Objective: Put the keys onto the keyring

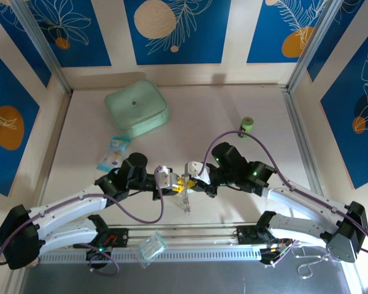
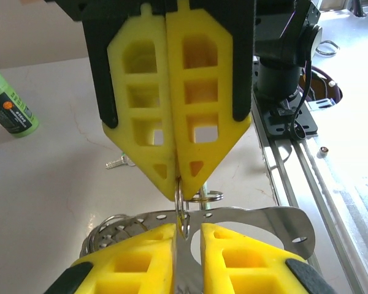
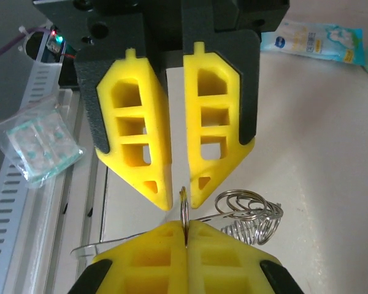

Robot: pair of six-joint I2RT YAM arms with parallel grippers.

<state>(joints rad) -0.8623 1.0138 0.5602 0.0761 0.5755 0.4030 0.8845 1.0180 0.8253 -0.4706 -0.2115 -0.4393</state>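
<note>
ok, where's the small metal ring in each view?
Top: ring at centre, barely resolvable.
Left wrist: lower centre, edge-on.
Right wrist: lower centre, edge-on.
Shared landmark: perforated metal strip close by it, bottom right in left wrist, bottom left in right wrist.

My left arm (image 1: pixel 67 208) and right arm (image 1: pixel 300 202) bend inward from the near edge, and the pincers meet tip to tip. My right pincer (image 3: pixel 185 236) is clamped on a thin metal ring (image 3: pixel 183 208). My left pincer (image 2: pixel 188 236) stands slightly parted.
</note>
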